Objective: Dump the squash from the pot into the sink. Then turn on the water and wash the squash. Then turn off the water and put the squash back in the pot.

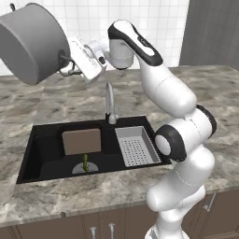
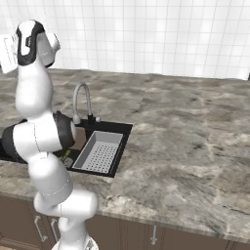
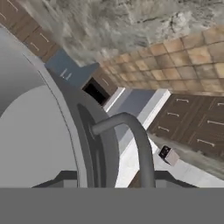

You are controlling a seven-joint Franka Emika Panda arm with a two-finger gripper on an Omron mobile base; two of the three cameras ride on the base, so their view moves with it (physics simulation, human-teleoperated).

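Observation:
The grey metal pot (image 1: 30, 42) hangs tipped on its side high above the counter at the upper left, its base facing the camera. My gripper (image 1: 69, 66) is shut on one of its loop handles (image 3: 131, 131); in the hand view the pot's wall (image 3: 35, 131) takes up the left half. The small yellow-green squash (image 1: 85, 161) stands at the round drain (image 1: 88, 168) in the black sink (image 1: 46, 151), far below the pot. From the right base view the squash (image 2: 66, 155) peeks out just beside my arm, with the sink's rim (image 2: 122, 128) behind it.
A grey perforated strainer tray (image 1: 136, 145) (image 2: 100, 151) fills the sink's right part. A brown rectangular block (image 1: 81, 141) leans in the basin behind the drain. The curved faucet (image 1: 109, 102) (image 2: 80, 100) rises behind the sink. Marble counter (image 2: 185, 136) spreads wide to the right.

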